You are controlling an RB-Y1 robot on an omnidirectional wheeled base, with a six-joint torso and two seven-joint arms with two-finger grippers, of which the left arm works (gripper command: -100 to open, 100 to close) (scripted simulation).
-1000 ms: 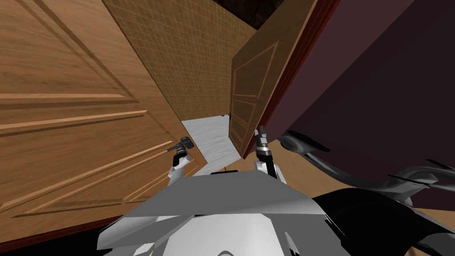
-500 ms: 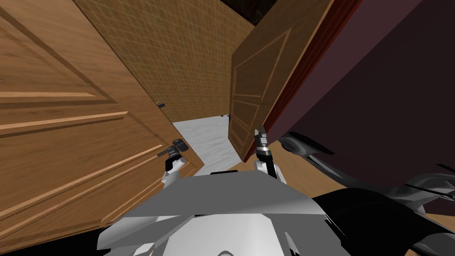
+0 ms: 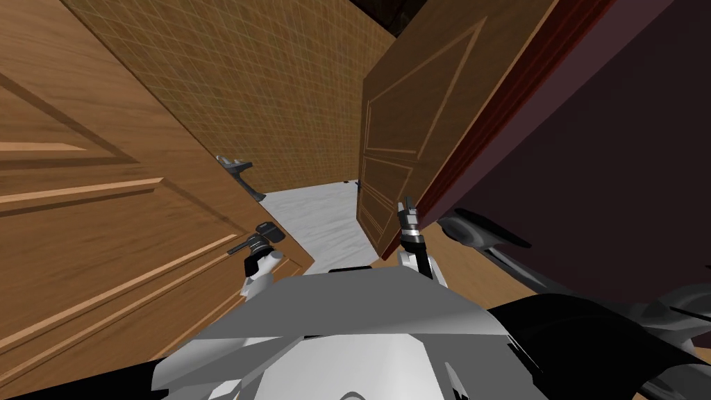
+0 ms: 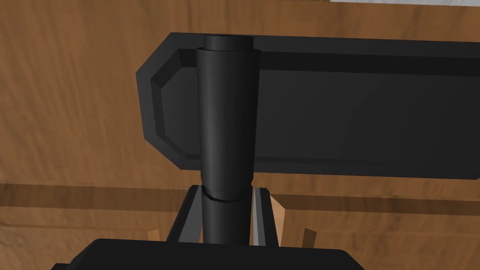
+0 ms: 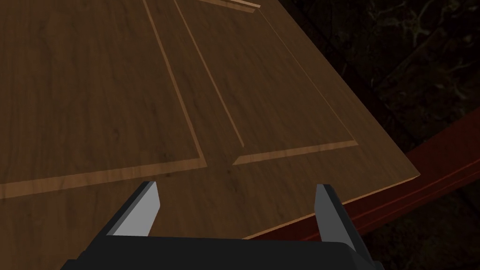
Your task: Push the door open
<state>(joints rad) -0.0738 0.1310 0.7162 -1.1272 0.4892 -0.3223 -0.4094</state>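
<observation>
My left gripper is clamped on the dark lever handle, fingers pressing both its sides, near the free edge of the panelled wooden door standing ajar on my left. My right gripper is spread wide and holds nothing, facing a second wooden door near its edge.

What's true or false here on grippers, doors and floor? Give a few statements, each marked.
1. The left gripper is shut on the dark door handle. True.
2. The right gripper is shut. False: its fingers stand open with nothing between them.
3. The right gripper faces a wooden door panel. True.
4. The floor between the two doors is dark red. False: the floor there is pale grey-white.
</observation>
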